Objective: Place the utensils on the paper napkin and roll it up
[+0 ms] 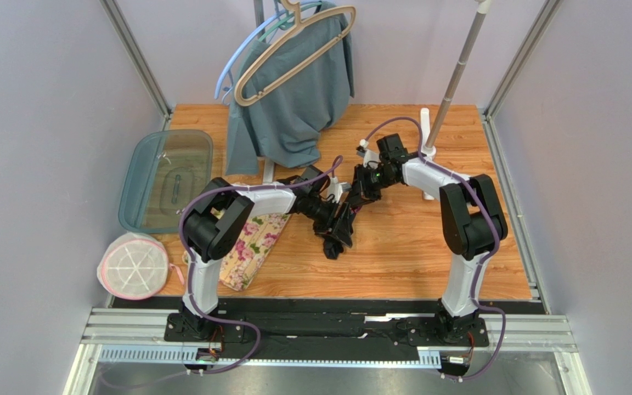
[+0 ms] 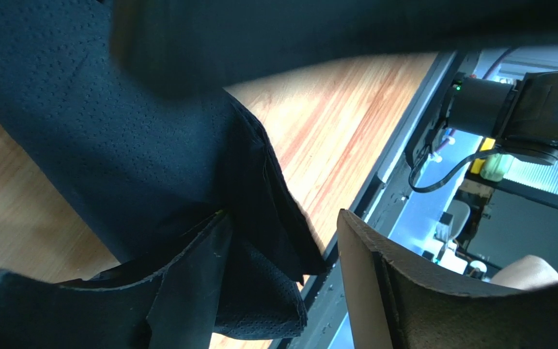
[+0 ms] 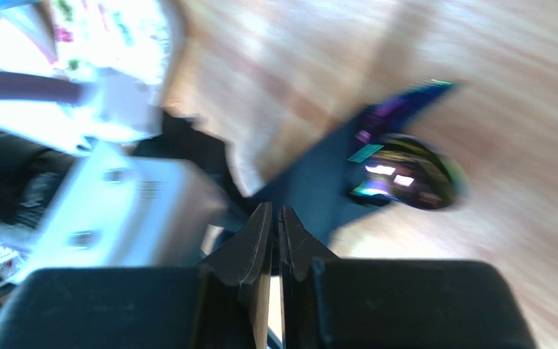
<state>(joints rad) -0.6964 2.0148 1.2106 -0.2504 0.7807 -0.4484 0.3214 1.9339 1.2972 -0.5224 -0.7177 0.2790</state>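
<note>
The black paper napkin [image 1: 332, 244] is bunched up at the middle of the table, under both grippers. In the left wrist view the napkin [image 2: 114, 145] lies in folds behind my left gripper's [image 2: 282, 214] left finger; its jaws stand well apart. In the right wrist view, which is blurred, an iridescent spoon [image 3: 408, 178] lies at the napkin's [image 3: 318, 189] edge on the wood, with a slim purple-green piece [image 3: 400, 105] beside it. My right gripper [image 3: 275, 211] is shut just over the napkin; nothing shows between its fingers. The utensils are mostly hidden in the top view.
A floral mat [image 1: 253, 245] lies under the left arm. A teal lidded container [image 1: 167, 177] and a round white, pink-rimmed object [image 1: 134, 265] sit at the left edge. A grey-teal garment [image 1: 299, 90] on hangers and a pole stand [image 1: 455, 78] are at the back.
</note>
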